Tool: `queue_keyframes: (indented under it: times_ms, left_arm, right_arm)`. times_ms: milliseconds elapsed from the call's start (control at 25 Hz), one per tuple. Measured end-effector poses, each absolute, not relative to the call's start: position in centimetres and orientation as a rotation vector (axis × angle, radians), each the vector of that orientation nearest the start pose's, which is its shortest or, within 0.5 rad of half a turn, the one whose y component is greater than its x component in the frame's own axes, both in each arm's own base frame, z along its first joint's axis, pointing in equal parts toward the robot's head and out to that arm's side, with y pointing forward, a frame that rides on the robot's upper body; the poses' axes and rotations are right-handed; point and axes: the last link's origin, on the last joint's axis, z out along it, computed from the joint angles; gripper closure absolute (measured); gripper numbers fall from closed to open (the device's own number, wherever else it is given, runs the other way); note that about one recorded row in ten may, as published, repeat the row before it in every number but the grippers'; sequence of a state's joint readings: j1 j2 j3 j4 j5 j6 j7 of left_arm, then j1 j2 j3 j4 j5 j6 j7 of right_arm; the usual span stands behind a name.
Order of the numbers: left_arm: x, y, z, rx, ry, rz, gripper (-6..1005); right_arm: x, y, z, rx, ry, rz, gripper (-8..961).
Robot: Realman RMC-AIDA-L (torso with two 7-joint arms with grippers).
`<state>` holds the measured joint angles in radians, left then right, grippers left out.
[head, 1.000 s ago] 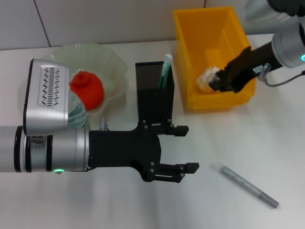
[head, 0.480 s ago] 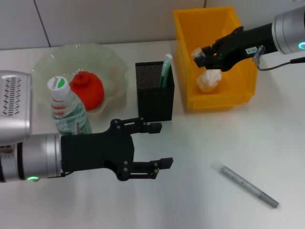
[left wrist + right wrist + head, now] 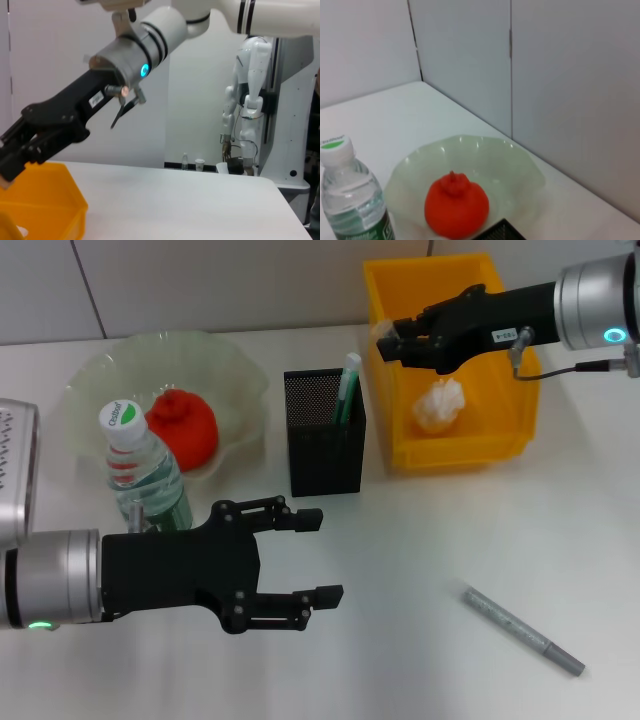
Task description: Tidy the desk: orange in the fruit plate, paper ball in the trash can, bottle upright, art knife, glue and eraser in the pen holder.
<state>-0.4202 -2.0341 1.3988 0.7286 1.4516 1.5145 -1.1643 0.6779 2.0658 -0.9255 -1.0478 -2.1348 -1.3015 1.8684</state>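
Right end effector (image 3: 393,337) above yellow bin (image 3: 388,300)

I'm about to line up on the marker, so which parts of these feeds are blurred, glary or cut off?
Head view: marker sharp with a soft shadow, no glare; left gripper open; right gripper sits above the yellow bin. Left wrist view: bin corner cut off at the edge. Right wrist view: orange and bottle soft-focused, bottle cropped.
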Motion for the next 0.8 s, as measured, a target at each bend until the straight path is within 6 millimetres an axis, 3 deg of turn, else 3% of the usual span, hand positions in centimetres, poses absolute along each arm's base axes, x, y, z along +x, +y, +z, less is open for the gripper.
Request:
queue_keyframes:
  times_ms: [280,800]
  left_arm:
    - [-21.2,29.1,-4.0,-2.957,-0.114,-0.889,214]
    - [-20.8,29.2,-4.2,-2.961,-0.094,-0.904,214]
  right_arm:
    - [18.0,41.3,2.8,-2.621,0.454,0.506,692]
    - [18.8,42.4,0.7,-2.636,0.536,0.505,692]
